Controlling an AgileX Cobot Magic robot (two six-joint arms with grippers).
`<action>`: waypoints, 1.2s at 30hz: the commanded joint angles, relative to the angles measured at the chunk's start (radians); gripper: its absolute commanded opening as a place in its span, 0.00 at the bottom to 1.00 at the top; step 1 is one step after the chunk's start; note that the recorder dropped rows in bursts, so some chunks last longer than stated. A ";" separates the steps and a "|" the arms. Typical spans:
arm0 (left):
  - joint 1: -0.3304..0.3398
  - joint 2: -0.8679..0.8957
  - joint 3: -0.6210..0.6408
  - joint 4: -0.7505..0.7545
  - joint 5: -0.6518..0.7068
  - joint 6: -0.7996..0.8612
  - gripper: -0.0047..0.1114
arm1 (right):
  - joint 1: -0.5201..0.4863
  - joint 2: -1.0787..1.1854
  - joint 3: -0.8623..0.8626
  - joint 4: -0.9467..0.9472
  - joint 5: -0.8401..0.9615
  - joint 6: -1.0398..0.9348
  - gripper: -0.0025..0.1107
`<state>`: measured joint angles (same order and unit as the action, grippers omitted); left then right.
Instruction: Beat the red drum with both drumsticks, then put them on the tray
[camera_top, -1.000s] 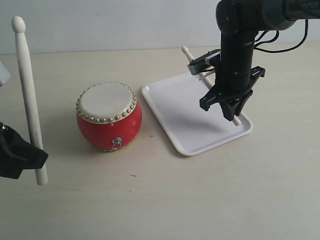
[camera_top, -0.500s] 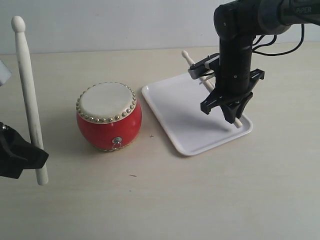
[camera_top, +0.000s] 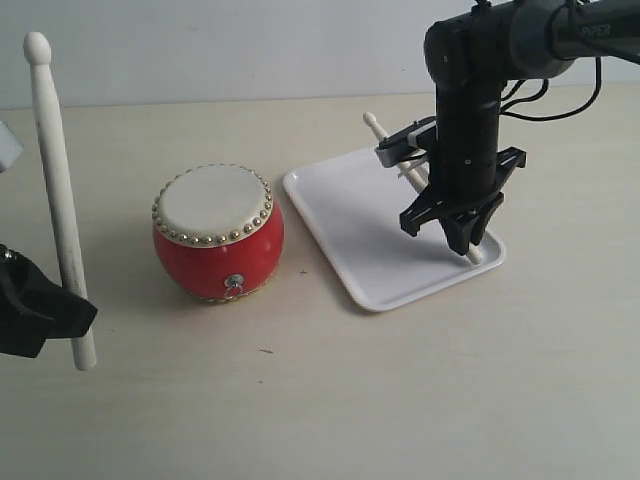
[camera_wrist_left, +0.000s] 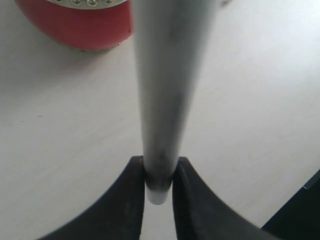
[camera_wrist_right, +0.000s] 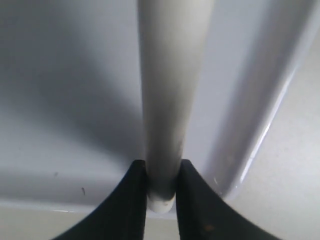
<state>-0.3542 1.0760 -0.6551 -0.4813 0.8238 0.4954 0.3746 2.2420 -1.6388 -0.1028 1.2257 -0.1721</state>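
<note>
In the exterior view, the left stick (camera_top: 58, 190) is pinched near its butt by the left gripper (camera_top: 72, 312) and held almost upright at 9 o'clock of the drum (camera_top: 218, 232). The tray (camera_top: 340, 220) lies at 3 o'clock of the drum. Over the tray's right side the right stick (camera_top: 380, 132) is clamped by the right gripper (camera_top: 462, 238), slanting from 10 to 4 o'clock. In the left wrist view, the left stick (camera_wrist_left: 165, 75) is gripped between both jaws just above its butt, with the drum (camera_wrist_left: 80, 30) beyond. In the right wrist view, the right stick (camera_wrist_right: 172, 75) is likewise squeezed near its butt, above the tray (camera_wrist_right: 60, 100).

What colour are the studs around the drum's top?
Gold, ringing the red drum's cream skin; clearest in the exterior view.
</note>
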 joint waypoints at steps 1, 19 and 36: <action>-0.006 -0.005 0.004 -0.016 0.000 0.006 0.04 | -0.002 -0.009 -0.006 -0.002 -0.005 -0.001 0.02; -0.006 -0.005 0.004 -0.035 0.004 0.024 0.04 | -0.002 0.014 -0.006 -0.013 -0.005 0.001 0.17; -0.006 -0.005 0.004 -0.035 -0.005 0.024 0.04 | -0.002 -0.118 -0.006 -0.013 -0.005 0.026 0.29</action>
<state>-0.3542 1.0760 -0.6551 -0.5075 0.8295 0.5162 0.3746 2.1762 -1.6388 -0.1065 1.2239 -0.1540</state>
